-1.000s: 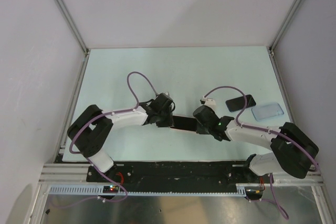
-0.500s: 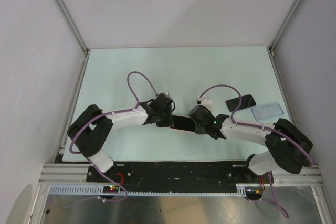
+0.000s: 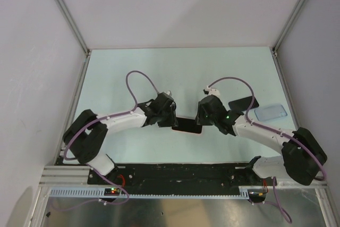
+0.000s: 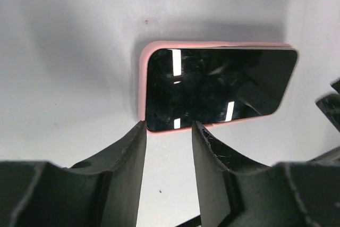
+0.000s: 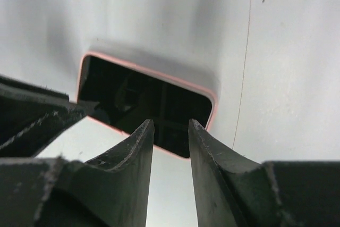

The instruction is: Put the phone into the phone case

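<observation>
The phone (image 4: 218, 86) lies screen-up inside a pink case (image 4: 142, 78), midway along the table's (image 3: 175, 67) near edge. Flanking it, the left gripper (image 4: 169, 126) and the right gripper (image 5: 171, 123) are both parted and empty. Only the overhead view shows a second dark phone (image 3: 244, 103) and a clear case (image 3: 271, 112) towards the right edge.

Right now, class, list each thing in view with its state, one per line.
Phone: flat, screen up, in the pink case.
Pink case: not yet fully fitted around that phone.
Second phone: bare, flat on the table.
Clear case: flat, nothing in it.
Left end effector: open, holding nothing.
Right end effector: open, holding nothing.
</observation>
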You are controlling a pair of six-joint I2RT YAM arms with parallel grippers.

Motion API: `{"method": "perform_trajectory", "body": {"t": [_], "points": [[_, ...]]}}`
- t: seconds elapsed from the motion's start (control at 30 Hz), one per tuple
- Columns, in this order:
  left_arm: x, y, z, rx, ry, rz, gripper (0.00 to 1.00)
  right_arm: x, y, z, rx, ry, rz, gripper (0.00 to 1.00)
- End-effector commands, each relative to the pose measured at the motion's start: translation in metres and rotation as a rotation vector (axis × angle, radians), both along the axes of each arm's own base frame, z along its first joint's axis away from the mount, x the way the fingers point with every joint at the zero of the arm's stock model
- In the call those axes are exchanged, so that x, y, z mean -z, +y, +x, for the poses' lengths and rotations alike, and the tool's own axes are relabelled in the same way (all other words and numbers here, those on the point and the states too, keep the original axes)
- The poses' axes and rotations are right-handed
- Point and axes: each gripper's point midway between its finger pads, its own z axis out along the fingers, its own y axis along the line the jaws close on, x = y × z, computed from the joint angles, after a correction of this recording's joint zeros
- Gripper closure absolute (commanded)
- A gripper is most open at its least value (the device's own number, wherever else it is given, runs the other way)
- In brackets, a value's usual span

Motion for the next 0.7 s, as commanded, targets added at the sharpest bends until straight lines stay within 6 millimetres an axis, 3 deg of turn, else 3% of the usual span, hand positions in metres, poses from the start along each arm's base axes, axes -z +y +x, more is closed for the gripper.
{"method": "perform_trajectory", "body": {"t": [0.0, 0.17, 0.27, 0.5, 0.67], "points": [[-0.046, -0.012, 0.006, 0.026, -0.098, -0.086, 0.56, -0.018, 0.004, 0.033, 0.001, -0.066, 0.036, 0.62], [-0.045, -0.017, -0.017, 0.029, -0.09, -0.09, 0.6, -0.002, 0.004, 0.057, -0.015, -0.046, 0.002, 0.65], [-0.04, -0.025, -0.029, 0.031, -0.065, -0.09, 0.69, 0.007, 0.009, 0.065, -0.032, -0.025, -0.019, 0.69], [-0.018, -0.044, -0.044, 0.039, -0.013, -0.055, 0.83, 0.037, 0.013, 0.059, -0.049, 0.059, -0.052, 0.74], [-0.003, -0.037, -0.041, 0.03, 0.006, -0.017, 0.85, 0.048, 0.012, 0.049, -0.057, 0.102, -0.073, 0.77]]}}
